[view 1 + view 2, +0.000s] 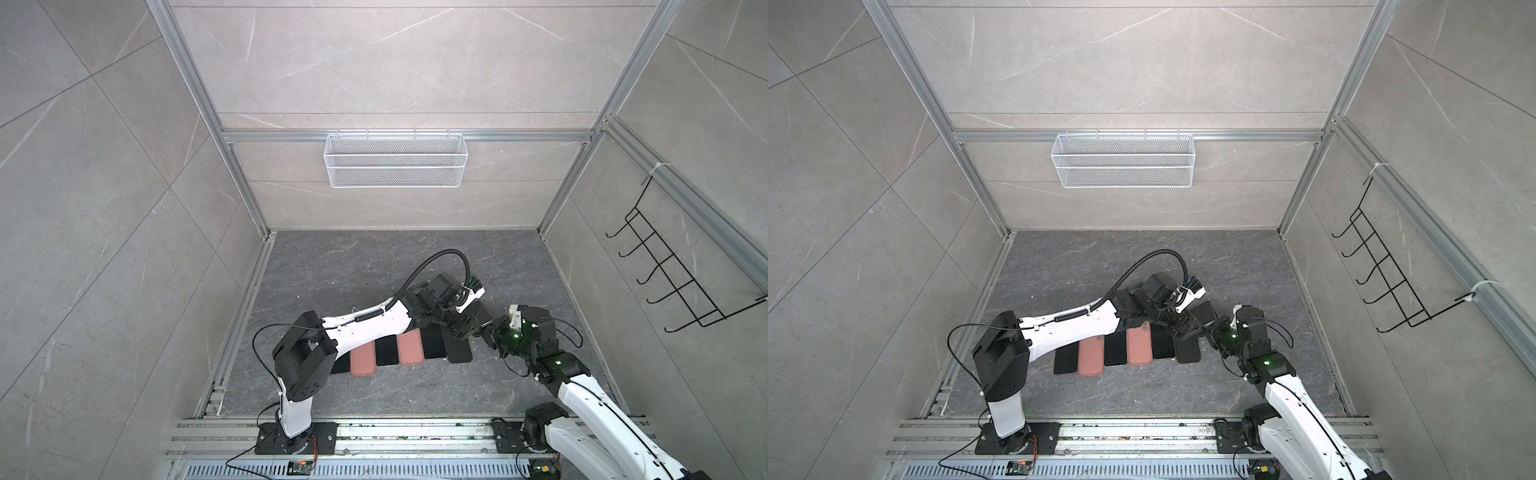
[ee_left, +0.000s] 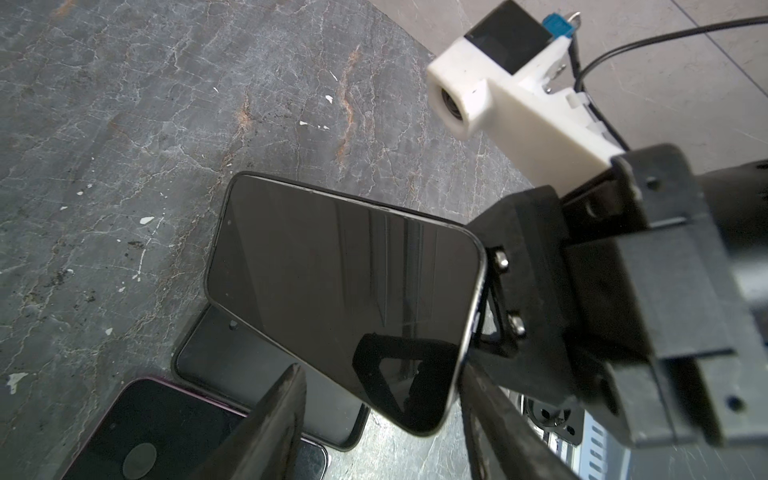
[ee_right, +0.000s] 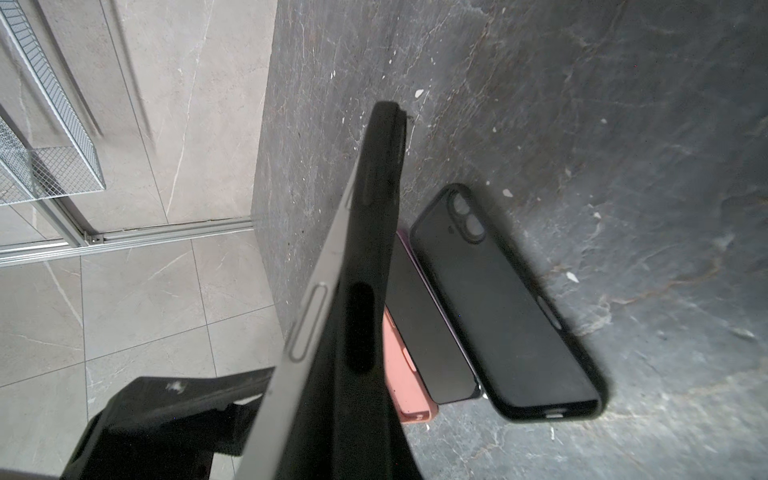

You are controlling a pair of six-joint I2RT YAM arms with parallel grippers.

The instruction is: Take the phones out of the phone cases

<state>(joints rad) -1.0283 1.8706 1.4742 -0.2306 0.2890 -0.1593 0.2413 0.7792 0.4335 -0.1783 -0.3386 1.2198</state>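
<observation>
A black phone (image 2: 332, 282) is lifted off the table, screen toward the left wrist camera. In the right wrist view it is edge-on: its grey metal side (image 3: 307, 324) stands slightly apart from the black phone case (image 3: 361, 257) behind it. My right gripper (image 3: 332, 436) is shut on the case's end and also shows in the left wrist view (image 2: 511, 282). My left gripper (image 2: 380, 374) is open, its fingers on either side of the phone's near corner. In both top views the two grippers, left (image 1: 463, 328) and right (image 1: 494, 328), meet at the held phone (image 1: 482, 313) (image 1: 1204, 311).
Below lies a row of bare black phones (image 1: 386, 351), pink cases (image 1: 410, 348) and an empty black case (image 1: 457, 349) (image 3: 507, 316). A white wire basket (image 1: 395, 160) hangs on the back wall. A black hook rack (image 1: 681, 274) hangs on the right wall.
</observation>
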